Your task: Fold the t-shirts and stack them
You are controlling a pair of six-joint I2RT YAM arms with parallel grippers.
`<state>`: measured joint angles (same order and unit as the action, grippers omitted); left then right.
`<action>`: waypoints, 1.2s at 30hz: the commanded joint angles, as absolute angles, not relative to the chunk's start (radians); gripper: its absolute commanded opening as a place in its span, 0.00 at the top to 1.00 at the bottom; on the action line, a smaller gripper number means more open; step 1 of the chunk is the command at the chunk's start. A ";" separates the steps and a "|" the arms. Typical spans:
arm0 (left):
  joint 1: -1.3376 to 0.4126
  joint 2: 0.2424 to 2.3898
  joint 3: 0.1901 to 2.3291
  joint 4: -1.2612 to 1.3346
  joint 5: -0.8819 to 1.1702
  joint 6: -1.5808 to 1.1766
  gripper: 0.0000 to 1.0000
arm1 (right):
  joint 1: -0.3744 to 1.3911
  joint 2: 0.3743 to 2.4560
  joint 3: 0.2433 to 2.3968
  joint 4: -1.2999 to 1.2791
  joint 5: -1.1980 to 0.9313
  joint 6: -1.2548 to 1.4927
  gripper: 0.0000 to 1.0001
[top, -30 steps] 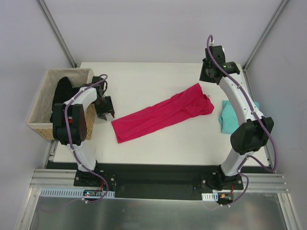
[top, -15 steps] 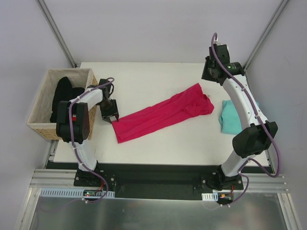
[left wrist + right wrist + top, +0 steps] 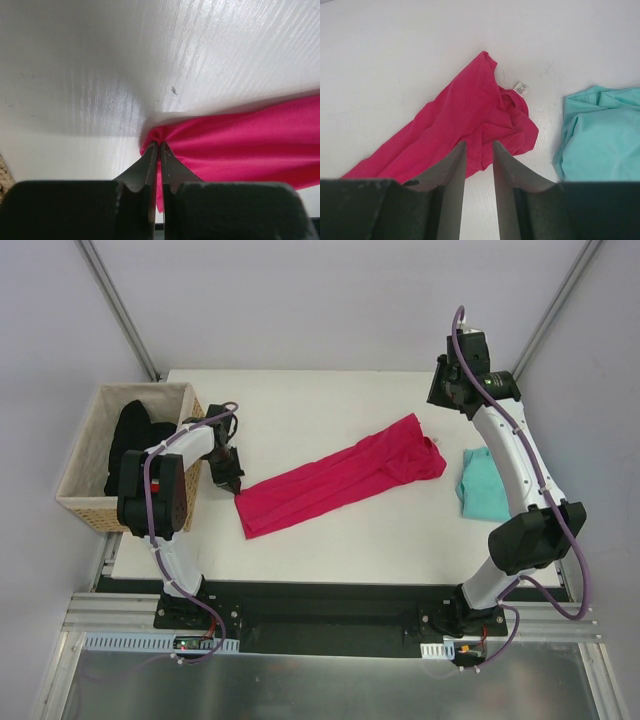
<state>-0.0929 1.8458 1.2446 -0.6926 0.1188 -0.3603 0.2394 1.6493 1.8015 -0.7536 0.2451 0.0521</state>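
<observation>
White tabletop (image 3: pixel 330 535), matt, streaked with a fine wood grain, one small dark speck showing in the left wrist view. Closed in by plain pale grey walls (image 3: pixel 300 300), with slanting metal posts (image 3: pixel 118 305) at the far corners. Along the near edge, an aluminium rail (image 3: pixel 330 645) by the arm bases.

At the left edge, a rectangular basket (image 3: pixel 82 502) of coarse tan weave, holding a crumpled black garment (image 3: pixel 130 440).

Across the middle, the pink t-shirt (image 3: pixel 340 480), drawn out into one long slanted band from near left to far right. Smooth thin knit, soft lengthwise folds, rumpled at the far right end. There, a small white neck label (image 3: pixel 521 88) sticking out against the tabletop. Some dark print on it, too small to read.

To the right, apart from the pink cloth, the teal t-shirt (image 3: pixel 485 490), bunched in a loose heap, partly hidden under the right arm in the top view.

Left pincer (image 3: pixel 159 146) low at the tabletop, clamped tight on the far left corner of the pink t-shirt, cloth gathered into pleats at its tips. Right pincer (image 3: pixel 479 146) high over the far right, jaws a narrow gap apart, holding nothing.
</observation>
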 commanded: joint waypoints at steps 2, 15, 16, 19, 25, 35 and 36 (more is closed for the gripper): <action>-0.103 1.835 1.241 -0.706 0.092 -0.382 1.00 | 0.233 1.608 1.818 -0.739 0.232 0.064 0.69; -0.101 1.827 1.296 -0.707 0.071 -0.403 1.00 | 0.230 1.643 1.819 -0.775 0.210 0.081 0.69; -0.101 1.827 1.302 -0.707 0.074 -0.405 1.00 | 0.232 1.637 1.809 -0.781 0.212 0.087 0.69; -0.101 1.832 1.307 -0.707 0.087 -0.405 1.00 | 0.230 1.625 1.746 -0.778 0.216 0.129 0.73; -0.101 1.822 1.304 -0.707 0.101 -0.402 1.00 | 0.216 1.612 1.576 -0.763 0.184 0.295 0.99; -0.101 1.807 1.316 -0.716 0.103 -0.394 1.00 | 0.221 1.597 1.310 -0.661 0.110 0.479 0.99; -0.101 1.807 1.318 -0.719 0.101 -0.393 1.00 | 0.219 1.603 1.313 -0.663 0.113 0.477 0.99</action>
<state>-0.0929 1.8458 1.2793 -0.6933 0.0967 -0.3870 0.2207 1.6279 1.3064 -0.7090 0.1276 0.4068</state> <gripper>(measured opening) 0.009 0.014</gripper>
